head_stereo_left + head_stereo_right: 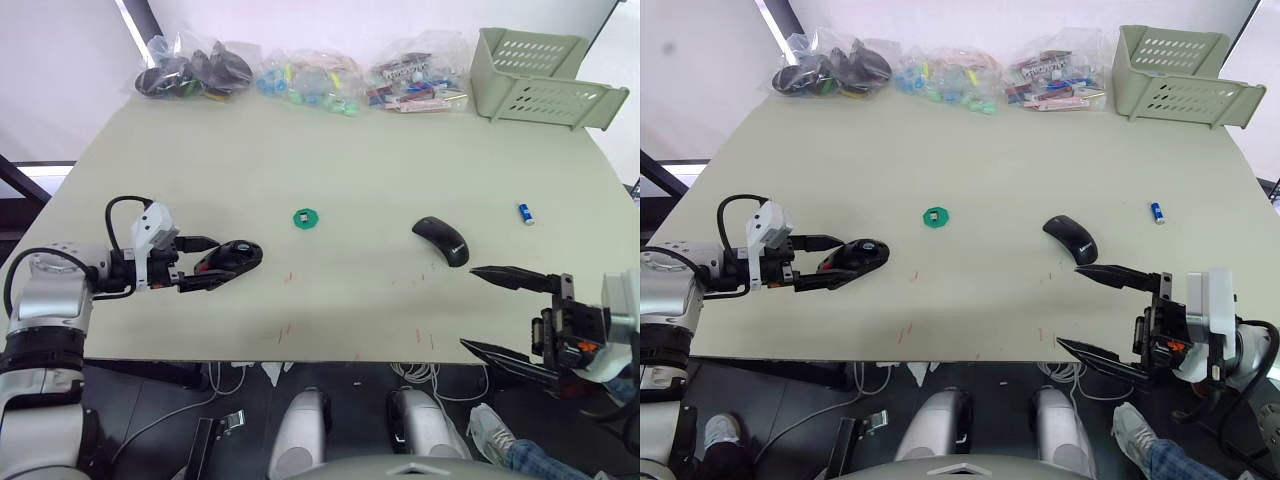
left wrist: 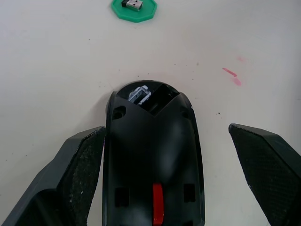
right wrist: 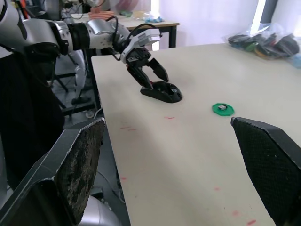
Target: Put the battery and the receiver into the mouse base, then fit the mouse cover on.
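Observation:
The black mouse base (image 1: 238,255) lies on the left of the table, its open recesses and a red part showing in the left wrist view (image 2: 150,160). My left gripper (image 1: 205,264) is open and straddles it, one finger (image 2: 80,174) close against its side, the other apart. On a flat green disc (image 1: 305,217) rests the small receiver (image 2: 133,4). The glossy mouse cover (image 1: 441,240) is right of centre. Further right lies the battery (image 1: 525,212). My right gripper (image 1: 470,308) hangs open and empty at the table's front edge, just short of the cover.
Clear bags of parts (image 1: 300,72) line the table's back edge. A pale green basket (image 1: 540,75) stands at the back right. Small red marks dot the table near the front edge (image 1: 330,355).

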